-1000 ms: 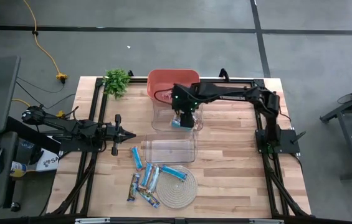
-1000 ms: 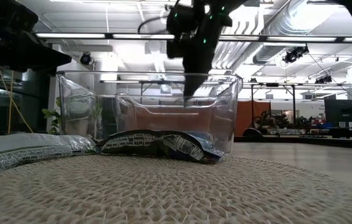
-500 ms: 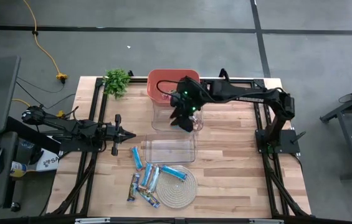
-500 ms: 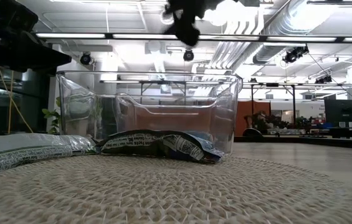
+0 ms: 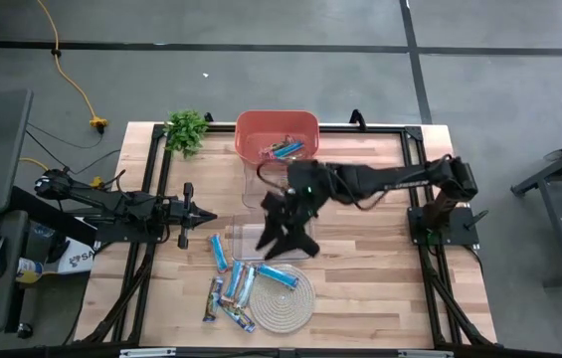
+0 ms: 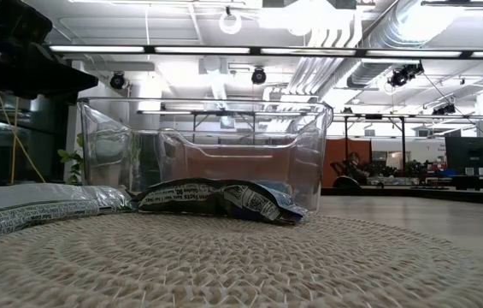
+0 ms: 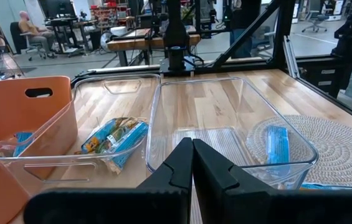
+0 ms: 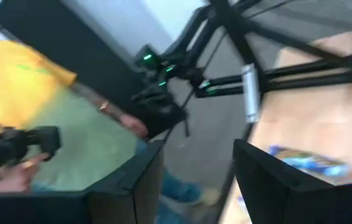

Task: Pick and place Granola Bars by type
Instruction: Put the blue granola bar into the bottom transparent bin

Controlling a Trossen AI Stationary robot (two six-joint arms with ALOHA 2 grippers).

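The right gripper [image 5: 285, 231] hung with its fingers [image 8: 269, 180] part open and nothing between them, poised over the near clear tray [image 5: 303, 244] in the middle of the table [image 5: 360, 259], its dark arm [image 5: 390, 181] reaching in from the right side. Just in front of that tray, on the round rope mat [image 5: 290, 303] and the wood beside it, lay the loose granola bars [image 5: 244, 283], mostly light blue, a small cluster of them touching or overlapping. Some blue bars [image 5: 286, 149] sat in the orange bin [image 5: 246, 134] at the far edge, and another bar [image 7: 114, 140] rested in the far clear tray [image 7: 110, 87] beside it. Over on the left, the left gripper [image 5: 201, 217] waited near the table's edge, its fingers [image 7: 179, 168] pressed together on nothing. A small green plant [image 5: 186, 129] stood at the far left corner
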